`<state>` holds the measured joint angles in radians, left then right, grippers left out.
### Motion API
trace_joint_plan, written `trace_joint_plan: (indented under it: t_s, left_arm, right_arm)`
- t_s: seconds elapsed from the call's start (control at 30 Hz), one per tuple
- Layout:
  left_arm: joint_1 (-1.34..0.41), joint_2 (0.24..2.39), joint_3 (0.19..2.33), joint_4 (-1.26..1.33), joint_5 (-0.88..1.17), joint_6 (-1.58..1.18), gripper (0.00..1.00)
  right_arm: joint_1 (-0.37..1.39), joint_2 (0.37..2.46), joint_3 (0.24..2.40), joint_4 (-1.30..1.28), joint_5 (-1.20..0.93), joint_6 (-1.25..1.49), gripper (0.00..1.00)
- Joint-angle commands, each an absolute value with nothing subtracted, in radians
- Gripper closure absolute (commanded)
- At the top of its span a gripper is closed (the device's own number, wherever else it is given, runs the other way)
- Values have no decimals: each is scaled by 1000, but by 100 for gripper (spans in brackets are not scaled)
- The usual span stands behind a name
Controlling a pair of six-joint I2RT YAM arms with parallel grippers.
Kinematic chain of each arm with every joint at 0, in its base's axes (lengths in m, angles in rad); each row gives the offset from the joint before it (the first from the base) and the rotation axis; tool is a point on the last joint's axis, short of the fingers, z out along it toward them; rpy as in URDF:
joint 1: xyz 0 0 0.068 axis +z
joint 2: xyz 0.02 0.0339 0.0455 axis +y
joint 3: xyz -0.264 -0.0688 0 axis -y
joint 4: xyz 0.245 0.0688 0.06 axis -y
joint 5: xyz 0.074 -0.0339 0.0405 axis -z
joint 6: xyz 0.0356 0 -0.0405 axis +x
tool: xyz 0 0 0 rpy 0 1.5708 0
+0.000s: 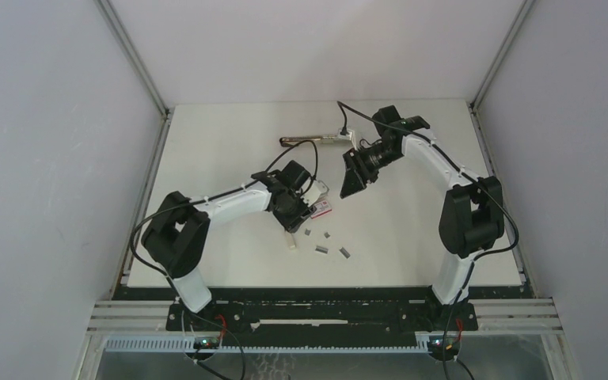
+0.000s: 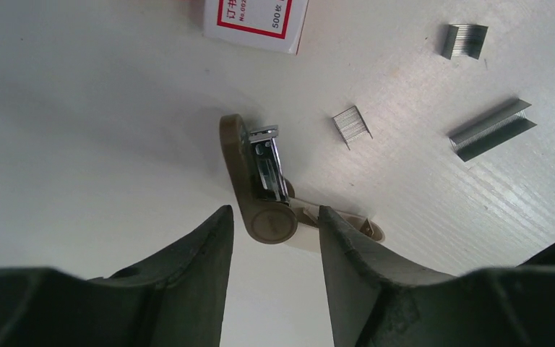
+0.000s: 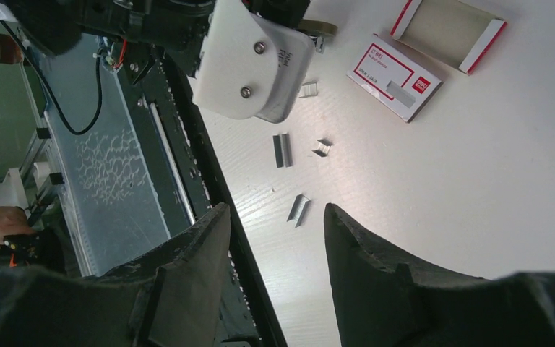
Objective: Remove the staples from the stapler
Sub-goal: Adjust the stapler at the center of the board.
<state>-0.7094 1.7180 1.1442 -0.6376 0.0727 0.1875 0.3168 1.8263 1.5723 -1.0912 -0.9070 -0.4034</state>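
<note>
Staples (image 1: 321,250): several short grey strips lie loose on the tabletop (image 1: 229,158), nearest the arm bases and just right of the small stapler.
Small stapler (image 2: 260,184): on the tabletop, swung open, its metal channel facing up. I cannot tell whether any strips are left inside.
Step in hand: probably gripping the stapler body to tip out whatever is left. The grip would go best with the round hinge end centred and both pads meeting its flat sides together. Otherwise the light body may twist or skid.
Left hand (image 2: 274,213): open, pointing down at the tabletop. Its fingers (image 2: 202,253) flank the hinge end with a gap on each side, and nothing is held. The arm reaches in from the left, its wrist bent downward.
Staple box (image 2: 256,18): red and white, just beyond the stapler.
Right hand (image 3: 276,210): open and empty, raised off the tabletop beyond the box and tilted back toward the near edge.
Long stapler (image 1: 317,141): farthest back, well apart from both hands.
</note>
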Motion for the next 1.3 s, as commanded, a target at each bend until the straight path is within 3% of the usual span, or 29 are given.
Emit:
trace_joint_plan:
  t_s: [0.0,0.43,0.63,0.93,1.27]
  left_arm:
    - [-718,1737,1134,-630,56,203,51]
    - [-718,1746,1126,-625,16,209,72]
    - [-699,1741,1130,-628,50,218,74]
    - [-579,1748,1137,-646,260,229,82]
    - [-419,1840,1198,-738,629,261,77]
  right_arm:
    - [303,1775,1572,-1062,-902,-397,49]
    - [296,1767,1572,-1063,-918,-397,47]
    - [296,1765,1572,-1069,-928,-400,46]
    - [298,1766,1575,-1078,-945,-403,40]
    - [298,1772,1578,-1091,-966,-409,32]
